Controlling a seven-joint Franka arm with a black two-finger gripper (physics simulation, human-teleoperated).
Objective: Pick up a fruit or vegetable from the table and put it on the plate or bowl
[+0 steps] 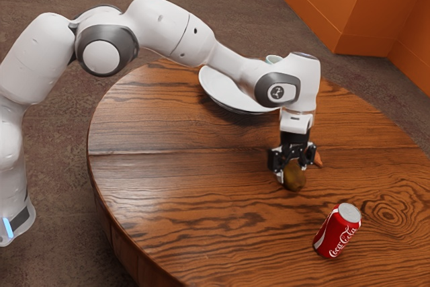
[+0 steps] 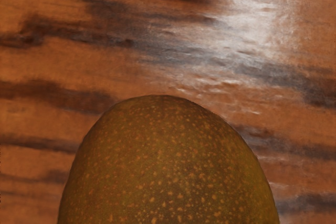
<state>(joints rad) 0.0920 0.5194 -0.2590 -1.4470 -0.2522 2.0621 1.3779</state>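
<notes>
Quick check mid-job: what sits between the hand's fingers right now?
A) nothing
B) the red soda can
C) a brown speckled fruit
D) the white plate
C: in the exterior view the hand has a finger on each side of the brown speckled fruit, while the red soda can and the white plate lie apart from it.
</notes>
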